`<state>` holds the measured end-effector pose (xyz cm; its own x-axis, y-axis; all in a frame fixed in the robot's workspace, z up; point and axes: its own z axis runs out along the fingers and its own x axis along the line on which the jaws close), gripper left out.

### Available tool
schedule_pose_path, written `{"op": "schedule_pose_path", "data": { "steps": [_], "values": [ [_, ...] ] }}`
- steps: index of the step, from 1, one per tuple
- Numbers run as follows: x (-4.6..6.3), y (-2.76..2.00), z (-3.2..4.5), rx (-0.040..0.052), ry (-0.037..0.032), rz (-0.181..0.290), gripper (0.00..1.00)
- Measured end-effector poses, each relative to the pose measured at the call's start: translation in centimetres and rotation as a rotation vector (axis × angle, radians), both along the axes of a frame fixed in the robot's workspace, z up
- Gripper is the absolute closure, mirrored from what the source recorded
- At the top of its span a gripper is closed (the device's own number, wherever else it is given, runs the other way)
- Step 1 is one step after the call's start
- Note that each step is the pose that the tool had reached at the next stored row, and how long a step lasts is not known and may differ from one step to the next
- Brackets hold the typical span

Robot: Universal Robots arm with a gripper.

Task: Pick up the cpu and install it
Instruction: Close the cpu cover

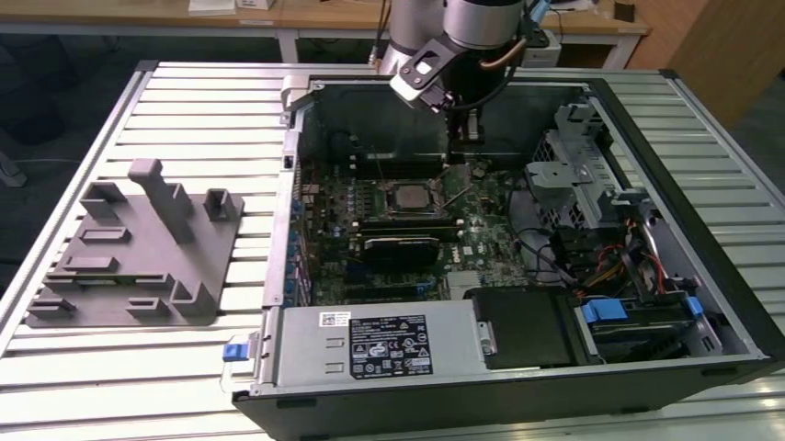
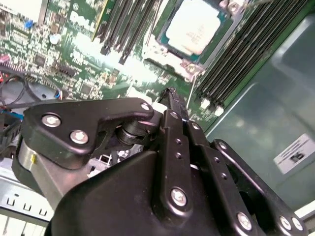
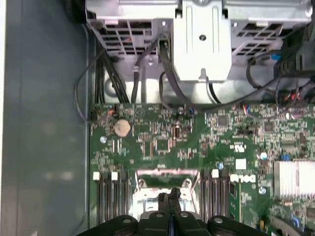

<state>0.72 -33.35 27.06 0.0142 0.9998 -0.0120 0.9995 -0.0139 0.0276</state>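
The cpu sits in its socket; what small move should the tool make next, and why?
Probably nudge the tool against the thin socket lever. The cpu lies flat in the socket, the tool is shut and empty with its tip beside that lever, and the lever looks unlatched.

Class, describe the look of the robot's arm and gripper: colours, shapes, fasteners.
The arm is a silver-grey cylinder with a pale grey joint cap. The gripper is matt black: flat linked bars held by silver screws, narrowing to slim jaws.
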Motion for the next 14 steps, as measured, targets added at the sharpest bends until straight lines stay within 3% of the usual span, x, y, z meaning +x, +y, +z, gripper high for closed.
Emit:
{"op": "schedule_pose_path", "data": {
  "steps": [14],
  "values": [
    [2.6, 0.02, -0.09, -0.0001, 0.0001, 0.000, 0.89]
  ]
}}
